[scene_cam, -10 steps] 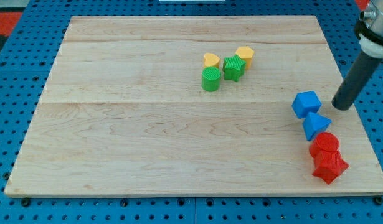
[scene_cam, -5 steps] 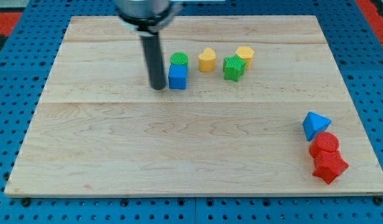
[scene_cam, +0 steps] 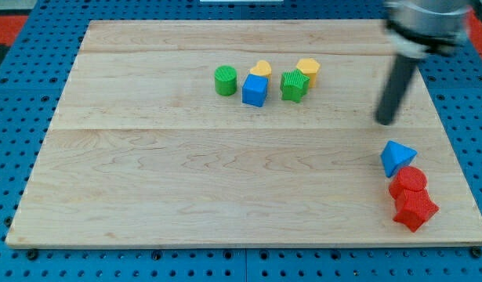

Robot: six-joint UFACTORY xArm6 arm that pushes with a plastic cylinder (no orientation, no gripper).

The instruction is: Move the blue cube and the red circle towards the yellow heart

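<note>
The blue cube sits near the view's top centre, touching the yellow heart just above it. The red circle lies at the view's lower right, between a blue triangle and a red star-like block. My tip is at the view's right, blurred, above the blue triangle and apart from it, far right of the blue cube.
A green cylinder stands left of the blue cube. A green star-like block and a yellow hexagon-like block sit right of the heart. The wooden board lies on a blue pegboard.
The blue cube has gone from the right side to beside the yellow heart. The green cylinder has shifted left. My tip has swung from the cube's left back to the right side.
</note>
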